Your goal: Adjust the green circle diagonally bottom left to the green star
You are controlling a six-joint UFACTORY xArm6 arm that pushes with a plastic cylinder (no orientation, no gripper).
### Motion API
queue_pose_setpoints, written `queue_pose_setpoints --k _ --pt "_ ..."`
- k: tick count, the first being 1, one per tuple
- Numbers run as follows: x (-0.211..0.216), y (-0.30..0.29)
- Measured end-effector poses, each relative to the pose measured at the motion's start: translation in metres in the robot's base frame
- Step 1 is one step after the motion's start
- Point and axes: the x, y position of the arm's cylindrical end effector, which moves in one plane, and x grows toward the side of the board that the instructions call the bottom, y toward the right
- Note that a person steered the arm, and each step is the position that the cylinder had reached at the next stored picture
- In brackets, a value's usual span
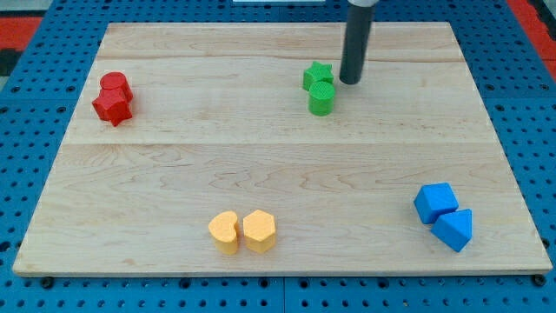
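Note:
The green star (317, 75) lies near the view's top, right of centre. The green circle (321, 98), a short cylinder, sits directly below it and touches it. My tip (349, 82) rests on the board just right of the green star and up-right of the green circle, a small gap away from both.
A red circle (115, 85) and a red star (113, 106) sit together at the view's left. Two yellow blocks (225, 231) (259, 230) lie side by side at the bottom. A blue cube (435, 202) and a blue triangle (454, 229) lie at the bottom right. The wooden board (278, 165) ends at blue pegboard.

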Motion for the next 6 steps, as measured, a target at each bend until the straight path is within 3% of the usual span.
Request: queue_pose_setpoints --k 2,3,5,6 --pt "0.048 -0.04" --pt "0.048 -0.074" --pt "0.011 -0.068" --pt "0.01 -0.031"
